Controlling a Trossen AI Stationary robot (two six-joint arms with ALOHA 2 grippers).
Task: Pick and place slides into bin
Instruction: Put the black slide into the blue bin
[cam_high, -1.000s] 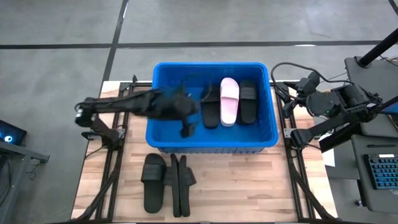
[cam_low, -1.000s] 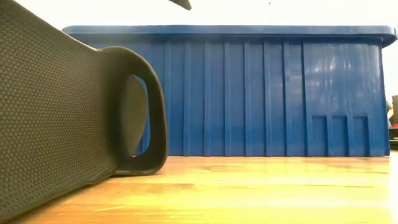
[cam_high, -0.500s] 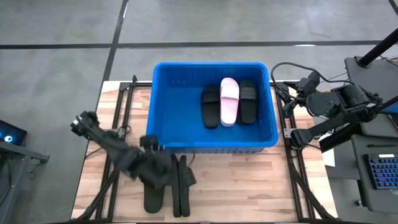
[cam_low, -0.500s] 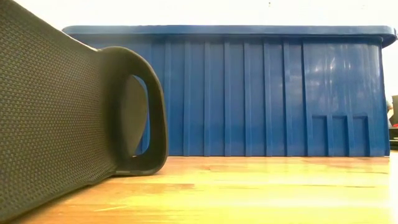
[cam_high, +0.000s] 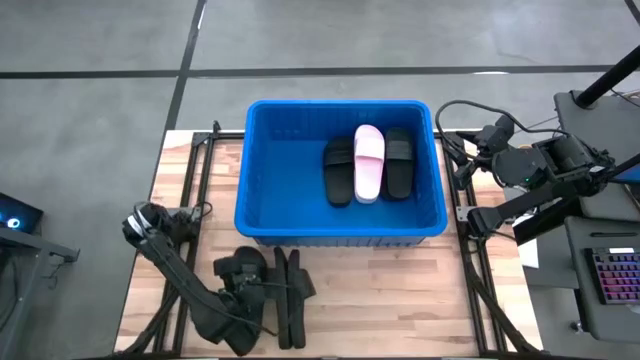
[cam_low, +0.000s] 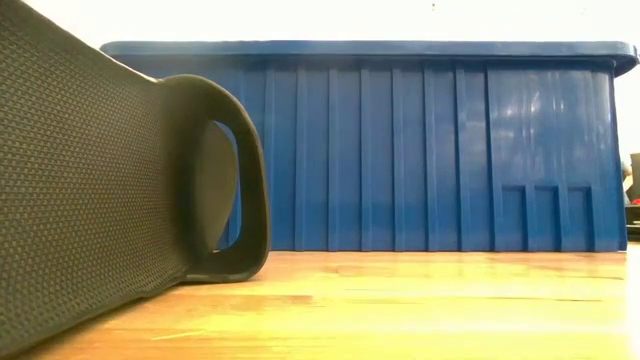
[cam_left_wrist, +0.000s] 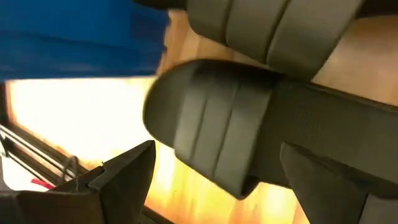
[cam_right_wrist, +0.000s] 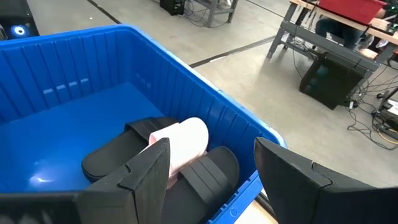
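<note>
The left tool (cam_high: 243, 283), fingers spread and gripping nothing, hangs low over a black slide (cam_left_wrist: 211, 134) at about 7 o'clock on the surface (cam_high: 400, 300), another black slide (cam_high: 291, 305) on edge just beside it. The right tool (cam_right_wrist: 211, 174), also spread and empty, waits at the bin's (cam_high: 255, 160) 3 o'clock side. Inside lie two black slides (cam_high: 339, 172) flanking a pink one (cam_high: 369, 160).

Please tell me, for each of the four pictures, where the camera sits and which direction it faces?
High: overhead, facing down; both arms, bin.
Low: at tabletop, facing level; black slide, no arm.
Left wrist: over a table slide; open left gripper.
Right wrist: beside the bin; open right gripper, pink slide.
All four share the bin.
</note>
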